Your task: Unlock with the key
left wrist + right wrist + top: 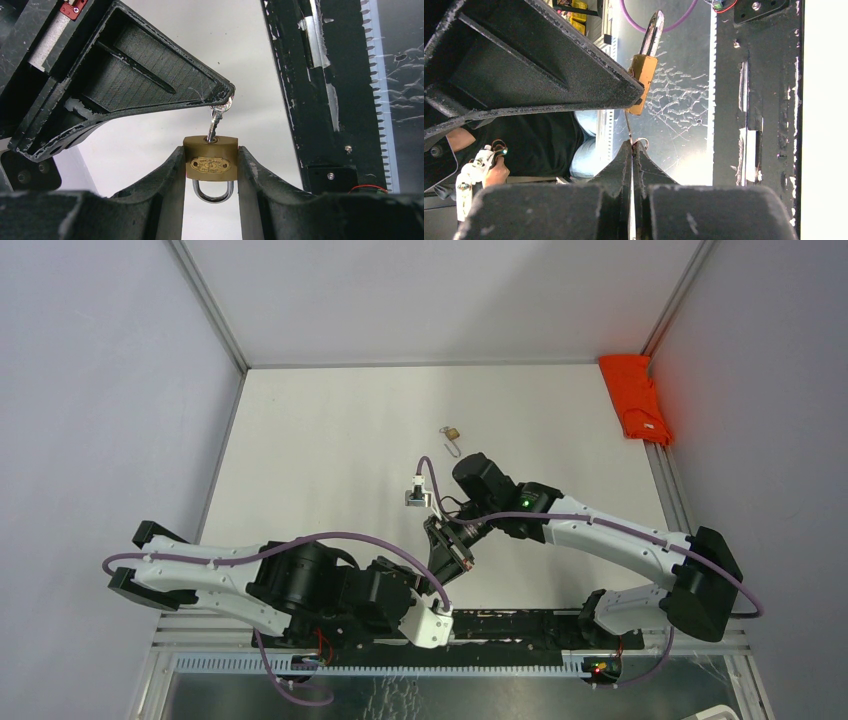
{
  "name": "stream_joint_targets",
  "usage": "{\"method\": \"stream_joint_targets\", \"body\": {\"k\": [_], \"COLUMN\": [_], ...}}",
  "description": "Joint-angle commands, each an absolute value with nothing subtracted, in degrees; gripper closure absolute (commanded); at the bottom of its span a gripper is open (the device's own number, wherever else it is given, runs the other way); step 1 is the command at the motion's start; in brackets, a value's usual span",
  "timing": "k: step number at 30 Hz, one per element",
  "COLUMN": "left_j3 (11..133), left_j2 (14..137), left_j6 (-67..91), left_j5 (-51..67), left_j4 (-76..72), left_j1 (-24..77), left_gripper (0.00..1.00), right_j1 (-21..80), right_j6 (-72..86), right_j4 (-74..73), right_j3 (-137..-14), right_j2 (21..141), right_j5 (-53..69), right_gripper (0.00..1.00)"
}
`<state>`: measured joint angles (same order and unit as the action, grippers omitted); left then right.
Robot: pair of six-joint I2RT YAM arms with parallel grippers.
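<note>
In the left wrist view a small brass padlock sits clamped by its sides between the two fingers of my left gripper, with its steel shackle pointing back toward the wrist. A silver key stands in the keyhole on the padlock's far face. My right gripper is shut on the key's head, and the padlock shows just beyond it. In the top view the two grippers, left and right, meet above the near middle of the table and hide the padlock.
A second small brass padlock lies on the white table farther back. An orange cloth lies at the far right edge. The black and metal rail runs along the near edge below the grippers.
</note>
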<state>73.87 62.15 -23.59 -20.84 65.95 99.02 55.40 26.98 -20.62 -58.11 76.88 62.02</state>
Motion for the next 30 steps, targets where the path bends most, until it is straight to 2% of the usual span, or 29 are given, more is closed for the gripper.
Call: {"method": "stream_joint_targets", "body": {"k": [1, 30], "left_j3": [76.03, 75.94], "left_j2": [61.78, 61.96], "left_j6": [-22.94, -23.2], "left_j5": [-20.83, -21.31], "left_j4": [64.6, 64.59], "left_j1": [99.49, 99.56], "left_gripper": [0.98, 0.98], "right_j1": [55.61, 54.84], "right_j6": [26.97, 25.95], "right_j4": [-19.16, -21.52], "right_j3": [-59.21, -58.59], "right_j2": [76.82, 75.01], "right_j5": [61.99, 60.34], "right_gripper": [1.0, 1.0]}}
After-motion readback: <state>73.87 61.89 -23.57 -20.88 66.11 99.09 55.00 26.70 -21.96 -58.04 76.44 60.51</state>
